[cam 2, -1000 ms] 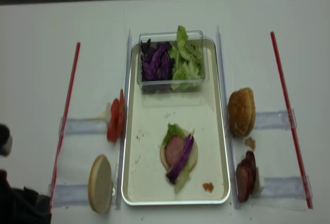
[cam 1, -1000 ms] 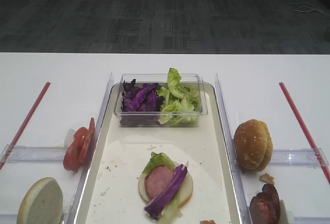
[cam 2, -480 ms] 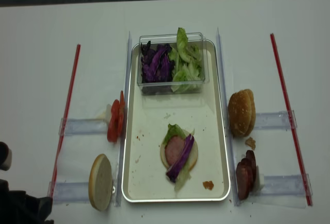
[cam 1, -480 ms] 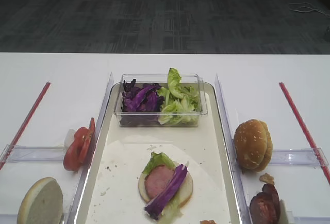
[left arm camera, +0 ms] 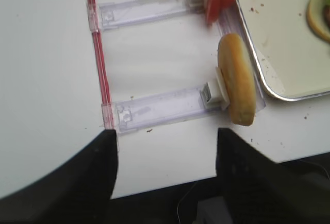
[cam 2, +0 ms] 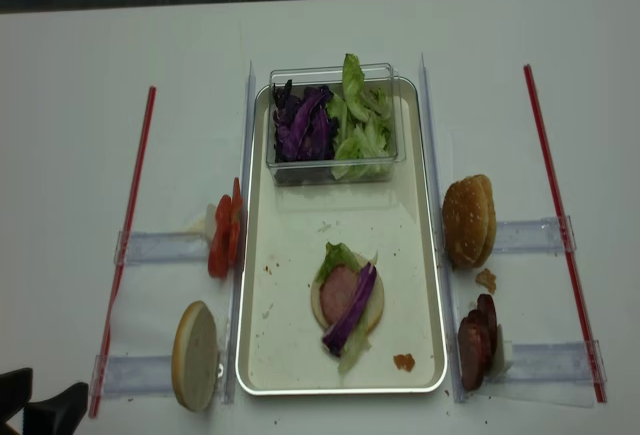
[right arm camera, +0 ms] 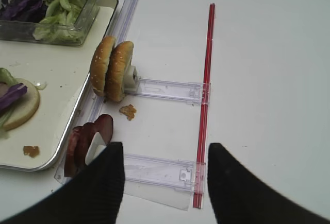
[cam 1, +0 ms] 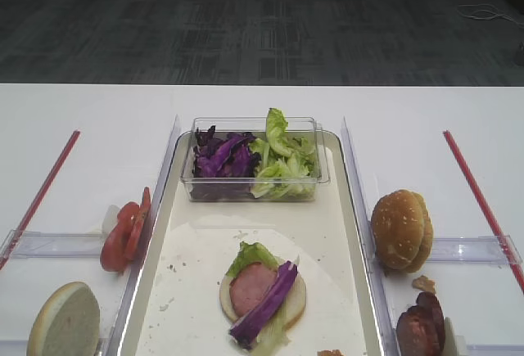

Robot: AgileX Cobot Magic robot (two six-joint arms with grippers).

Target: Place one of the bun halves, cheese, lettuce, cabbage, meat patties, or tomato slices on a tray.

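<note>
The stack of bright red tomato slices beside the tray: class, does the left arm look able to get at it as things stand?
Probably yes. The stack of bright red tomato slices stands on the left side, outside the cream-white metal-rimmed tray, with only bare table and clear plastic rails around it. The left end effector is open and empty.

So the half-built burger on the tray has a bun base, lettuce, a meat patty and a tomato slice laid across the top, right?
Not quite. The strip across the top is purple cabbage, not tomato. The exterior high view shows it lying over the meat patty, with lettuce and the bun base beneath, on the tray. The tomato slices stand off the tray, to its left.
</note>
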